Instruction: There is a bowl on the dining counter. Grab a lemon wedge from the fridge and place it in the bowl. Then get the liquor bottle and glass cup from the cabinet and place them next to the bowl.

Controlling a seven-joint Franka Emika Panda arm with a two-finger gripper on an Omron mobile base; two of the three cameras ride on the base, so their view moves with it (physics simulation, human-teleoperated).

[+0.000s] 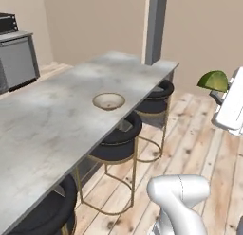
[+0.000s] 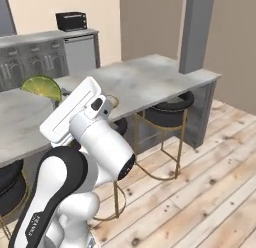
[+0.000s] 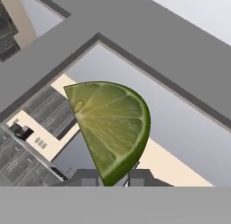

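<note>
My gripper (image 3: 115, 177) is shut on the lemon wedge (image 3: 113, 123), a yellow-green citrus slice held by its lower tip. The wedge (image 1: 213, 81) hangs in the air to the right of the dining counter (image 1: 52, 115), over the wooden floor, with the gripper (image 1: 218, 93) just beneath it. From the other side, the wedge (image 2: 41, 87) sticks up at the far end of the hand, where the gripper (image 2: 58, 99) grips it. The bowl (image 1: 108, 101), shallow with a tan rim, sits near the counter's right edge. My hand hides most of the bowl (image 2: 114, 100) in the right base view.
Black stools with gold legs (image 1: 117, 139) stand tucked under the counter's right edge. A grey pillar (image 1: 155, 25) rises at the counter's far end. A steel appliance (image 1: 18, 61) stands by the back wall, with a dark toaster oven (image 2: 71, 21) on the counter above it.
</note>
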